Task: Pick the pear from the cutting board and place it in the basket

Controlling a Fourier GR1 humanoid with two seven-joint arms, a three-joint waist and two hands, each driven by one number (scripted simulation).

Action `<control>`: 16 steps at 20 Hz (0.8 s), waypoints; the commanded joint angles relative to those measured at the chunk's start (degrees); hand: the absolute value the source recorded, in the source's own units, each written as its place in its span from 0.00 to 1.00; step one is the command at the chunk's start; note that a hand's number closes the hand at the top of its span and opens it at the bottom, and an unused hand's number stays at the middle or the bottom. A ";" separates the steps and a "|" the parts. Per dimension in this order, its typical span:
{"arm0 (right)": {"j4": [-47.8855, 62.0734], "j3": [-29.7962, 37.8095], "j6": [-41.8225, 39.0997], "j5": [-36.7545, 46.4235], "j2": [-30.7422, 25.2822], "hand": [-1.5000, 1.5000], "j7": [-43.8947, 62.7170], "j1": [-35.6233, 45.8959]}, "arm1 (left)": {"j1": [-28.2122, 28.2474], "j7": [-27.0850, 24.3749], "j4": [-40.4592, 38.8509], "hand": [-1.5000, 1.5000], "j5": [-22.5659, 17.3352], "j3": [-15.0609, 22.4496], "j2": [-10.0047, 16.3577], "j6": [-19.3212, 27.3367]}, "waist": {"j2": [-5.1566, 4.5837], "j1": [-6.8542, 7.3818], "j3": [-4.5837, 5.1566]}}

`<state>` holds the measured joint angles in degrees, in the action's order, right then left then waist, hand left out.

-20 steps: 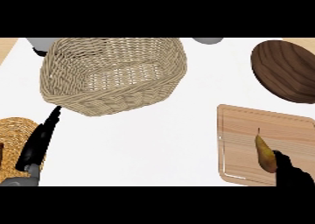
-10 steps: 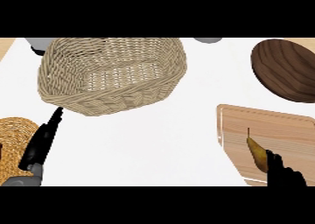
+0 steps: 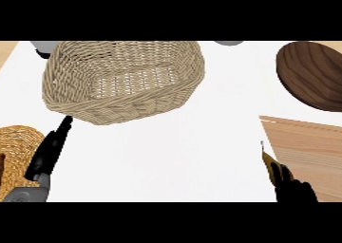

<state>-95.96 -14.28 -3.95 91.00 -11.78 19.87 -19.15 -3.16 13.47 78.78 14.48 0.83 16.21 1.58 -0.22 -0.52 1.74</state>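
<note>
At the far left we see a round straw mat (image 3: 11, 149), and beside it the left hand (image 3: 51, 147), its fingers straight and pressed together, pointing up at the wicker basket (image 3: 125, 80). The basket stands on the white counter (image 3: 174, 152). Further right, the pear (image 3: 269, 160) stands tilted over the left edge of the cutting board (image 3: 318, 152), with the right hand (image 3: 294, 190) curled round its lower end. A dark wooden plate (image 3: 318, 76) sits above the board.

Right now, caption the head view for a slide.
Black right hand grips the brownish-green pear at the wooden cutting board's edge, woven wicker basket ahead.
</note>
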 commanded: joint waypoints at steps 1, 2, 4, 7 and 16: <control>-7.05 -3.83 2.42 -5.84 11.08 1.00 -0.21 11.74 | -0.26 0.43 -0.48 0.50 0.07 -0.21 -0.27 0.37 | 0.29 3.39 -1.82; -8.68 -3.58 2.43 -5.33 10.60 1.00 -0.35 11.64 | 0.50 -0.16 -0.45 0.50 -0.37 -0.44 0.35 -0.40 | 0.47 3.46 -1.76; -10.74 -3.67 4.76 -5.73 10.71 1.00 -1.90 11.43 | 0.35 0.15 -1.25 0.50 0.06 -0.62 0.38 0.09 | 0.54 2.87 -1.85; -14.31 -3.72 5.34 -4.16 10.82 1.00 -2.21 12.62 | 0.24 0.09 -0.59 0.50 -0.08 -0.31 -0.01 0.00 | 0.87 3.11 -1.81; -30.94 -8.60 -16.40 -11.49 11.68 1.00 10.69 33.84 | 0.53 0.88 0.99 0.50 -0.52 -1.58 0.50 0.16 | 0.48 1.91 -1.59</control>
<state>-120.58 -20.38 -11.69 83.74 -1.50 24.33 4.84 -2.89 13.80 78.79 14.35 -0.31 16.85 1.65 0.21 1.36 0.16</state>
